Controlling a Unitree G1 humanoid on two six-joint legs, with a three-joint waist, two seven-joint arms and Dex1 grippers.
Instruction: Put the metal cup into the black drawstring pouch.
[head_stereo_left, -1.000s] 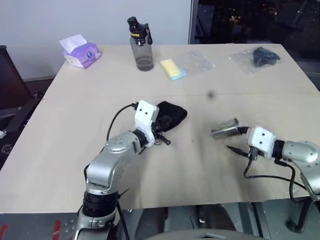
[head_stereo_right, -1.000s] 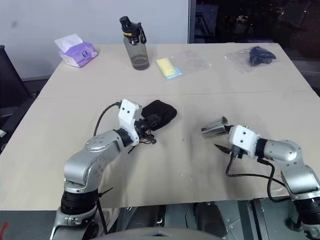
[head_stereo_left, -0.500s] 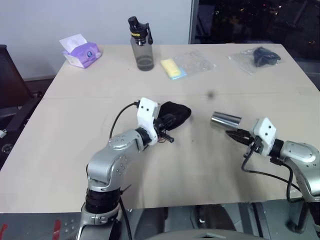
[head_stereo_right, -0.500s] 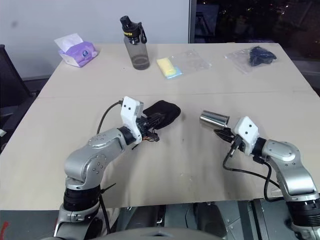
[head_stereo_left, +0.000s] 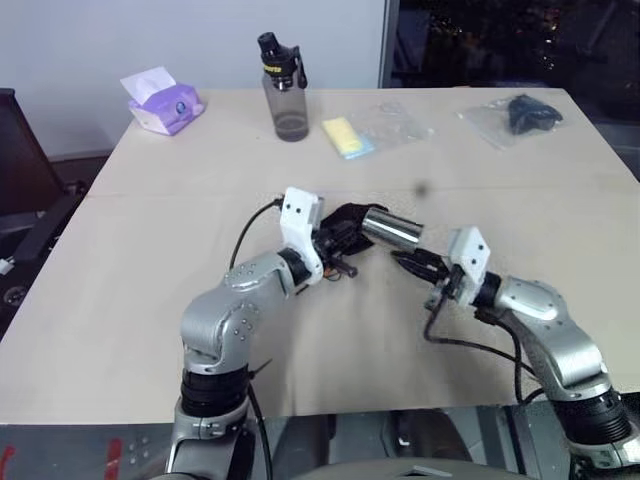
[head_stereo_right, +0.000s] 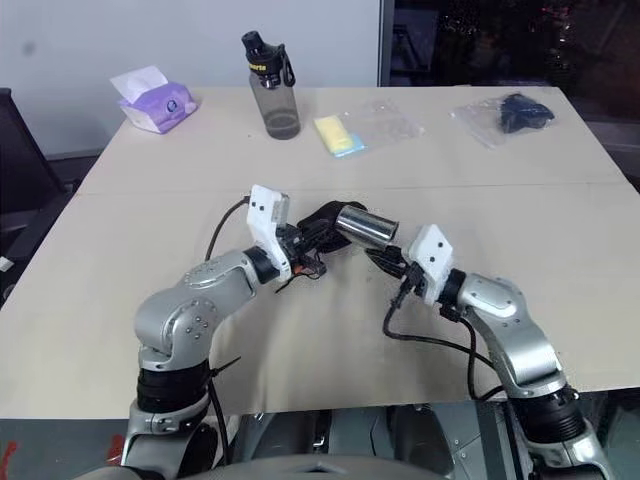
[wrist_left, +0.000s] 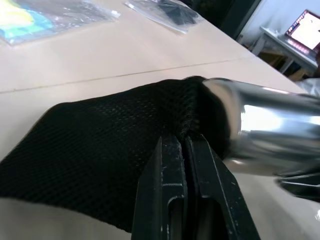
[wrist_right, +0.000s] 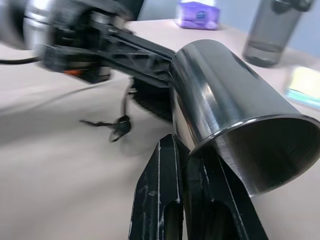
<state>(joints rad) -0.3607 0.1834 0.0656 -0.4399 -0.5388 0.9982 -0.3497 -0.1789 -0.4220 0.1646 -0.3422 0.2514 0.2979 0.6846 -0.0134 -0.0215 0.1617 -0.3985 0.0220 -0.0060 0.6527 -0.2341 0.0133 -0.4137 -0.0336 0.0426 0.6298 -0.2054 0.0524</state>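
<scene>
One small shiny steel cup (head_stereo_left: 392, 229) lay level above the middle of the pale wooden table (head_stereo_left: 150, 300), its closed base against the mouth of the one matte black fabric drawstring pouch (head_stereo_left: 343, 222). The right gripper (head_stereo_left: 408, 262) was clamped on the cup's rim; the left gripper (head_stereo_left: 338, 262) pinched the pouch's edge, fingers (wrist_left: 172, 170) together. Behind stood one grey translucent bottle (head_stereo_left: 284, 88), one purple tissue box (head_stereo_left: 161, 102) and two clear plastic bags (head_stereo_left: 400, 122).
</scene>
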